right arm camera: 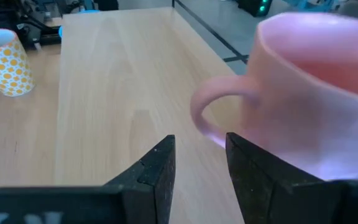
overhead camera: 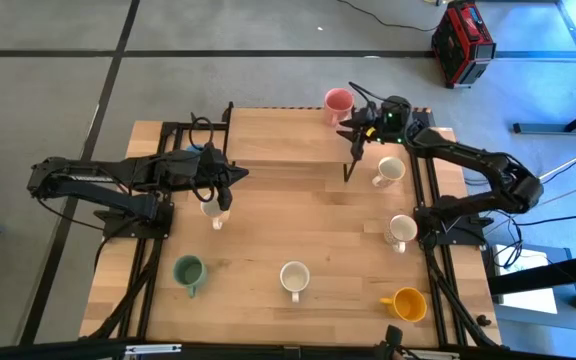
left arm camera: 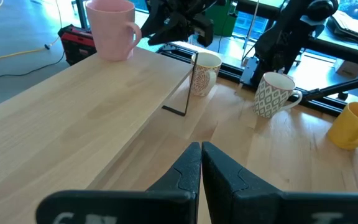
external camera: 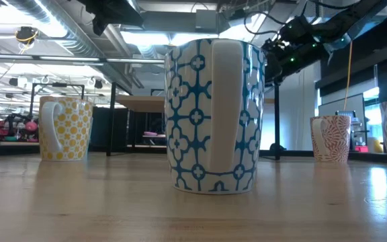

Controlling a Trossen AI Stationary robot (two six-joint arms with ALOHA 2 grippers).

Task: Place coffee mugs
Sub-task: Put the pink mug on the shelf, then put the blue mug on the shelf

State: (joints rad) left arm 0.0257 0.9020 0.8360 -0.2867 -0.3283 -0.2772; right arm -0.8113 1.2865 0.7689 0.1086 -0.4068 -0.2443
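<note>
1. High view: my right pincer hovers just beside the pink mug on the raised shelf — released.
2. Right wrist view: the handle is near my parted fingers.
3. My left pincer — clenched, holding nothing.

Readable text: none is showing on the mugs, the arms or the worktop.
Labels, brands, numbers: none is appearing legibly.

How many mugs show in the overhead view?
7: pink on the shelf, two cream beside the right arm, orange, cream, green in the front row, cream by the left gripper; left arm may hide another.
</note>
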